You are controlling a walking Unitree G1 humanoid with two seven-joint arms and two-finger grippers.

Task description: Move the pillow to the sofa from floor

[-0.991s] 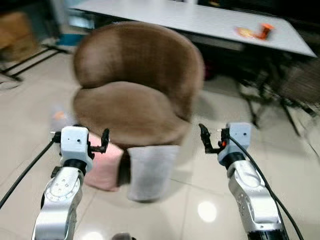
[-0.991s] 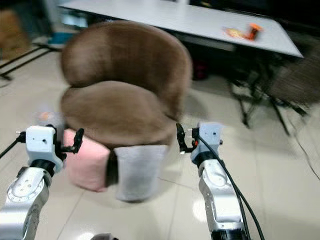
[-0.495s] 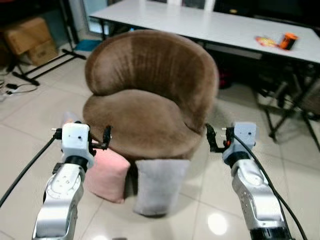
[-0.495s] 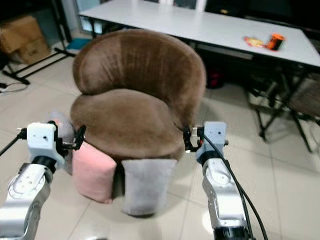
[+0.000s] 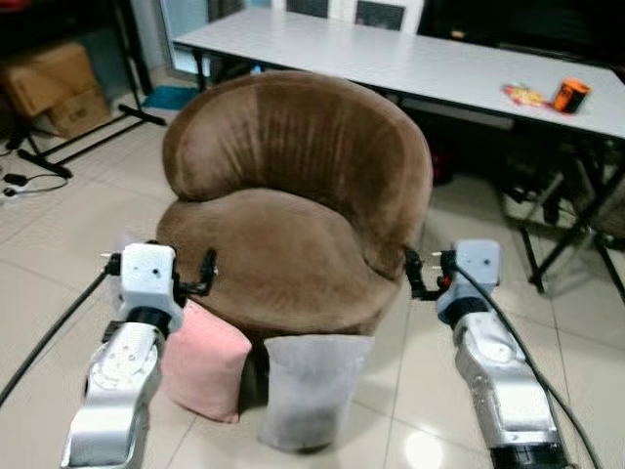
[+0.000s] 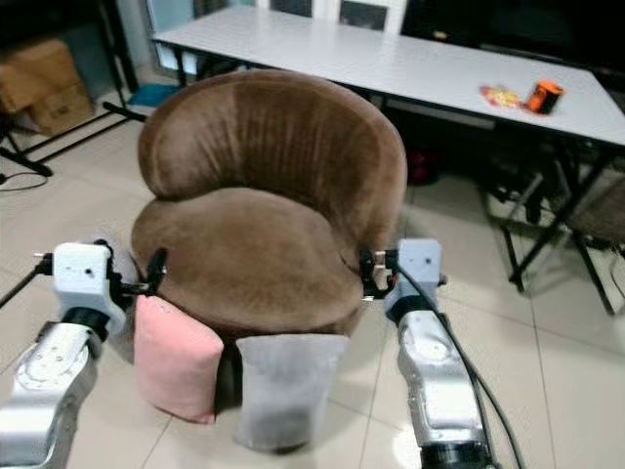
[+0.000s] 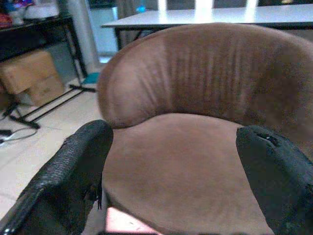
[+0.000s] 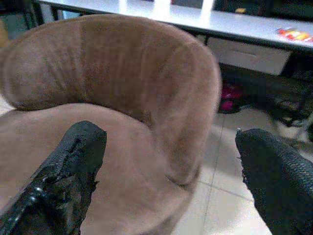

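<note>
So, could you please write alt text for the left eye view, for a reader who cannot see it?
A brown round armchair stands on a tiled floor, with a pink pillow and a grey pillow leaning against its front. The left end effector and right end effector are raised, open and empty, on either side of the seat. A white table is behind.

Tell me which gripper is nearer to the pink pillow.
Left. The left gripper hovers just above the pink pillow; the right gripper is across the brown sofa's front.

Through the left wrist view I see my left gripper (image 7: pixel 181 181) with its fingers (image 7: pixel 73 176) spread wide, framing the brown sofa (image 7: pixel 195 127). A pink pillow (image 7: pixel 124 226) peeks below its seat; a white tabletop (image 7: pixel 205 15) stands behind.
</note>
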